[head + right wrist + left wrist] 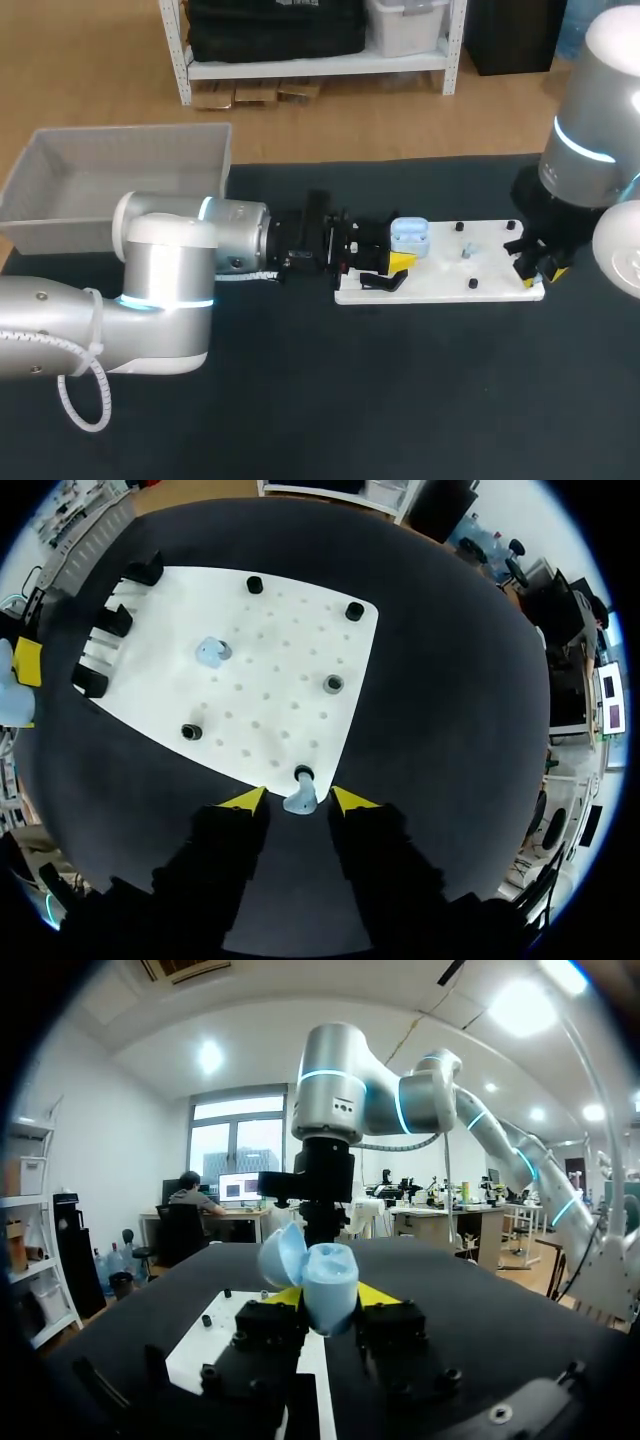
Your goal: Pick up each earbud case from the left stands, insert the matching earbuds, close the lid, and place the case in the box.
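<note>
A light blue earbud case (330, 1285) with its lid (283, 1255) up is held over the left end of the white board (440, 280); my left gripper (330, 1295) is shut on it. The same case (410, 235) shows ahead of the left gripper (398, 262). At the board's right edge my right gripper (298, 798) stands open, its yellow tips on either side of a light blue earbud (298, 802) by a black peg, small gaps showing. A second earbud (210, 652) sits on a peg mid-board. The right gripper (540, 268) hangs over that edge.
A grey bin (120, 180) stands at the back left of the black table. Several black pegs (334, 684) dot the board (290, 630), and black stands (110, 620) line its left end. My left arm lies across the table's left half.
</note>
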Tool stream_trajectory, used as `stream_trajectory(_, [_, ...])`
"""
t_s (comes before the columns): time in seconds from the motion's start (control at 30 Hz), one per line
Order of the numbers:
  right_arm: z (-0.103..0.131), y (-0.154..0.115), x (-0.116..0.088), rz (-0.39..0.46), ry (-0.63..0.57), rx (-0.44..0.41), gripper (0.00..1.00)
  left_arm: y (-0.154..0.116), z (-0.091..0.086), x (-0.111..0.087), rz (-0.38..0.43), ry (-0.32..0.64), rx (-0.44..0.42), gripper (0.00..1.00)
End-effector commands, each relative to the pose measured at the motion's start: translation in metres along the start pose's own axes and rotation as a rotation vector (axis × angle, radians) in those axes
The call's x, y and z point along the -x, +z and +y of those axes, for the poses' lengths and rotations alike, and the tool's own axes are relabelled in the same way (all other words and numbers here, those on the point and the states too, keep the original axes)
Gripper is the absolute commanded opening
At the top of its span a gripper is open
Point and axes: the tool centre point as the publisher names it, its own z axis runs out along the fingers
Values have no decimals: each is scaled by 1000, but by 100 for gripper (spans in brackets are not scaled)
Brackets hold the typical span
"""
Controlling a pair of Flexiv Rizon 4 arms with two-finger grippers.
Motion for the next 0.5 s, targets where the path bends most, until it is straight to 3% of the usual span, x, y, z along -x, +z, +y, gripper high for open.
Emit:
stream_trajectory(0.03, [0,1,-2,-4,3,-5,36,1,-2,0,-1,2,8,0])
stream_trajectory(0.5, [-1,2,-2,2,3,-7,31,1,-2,0,-1,2,8,0])
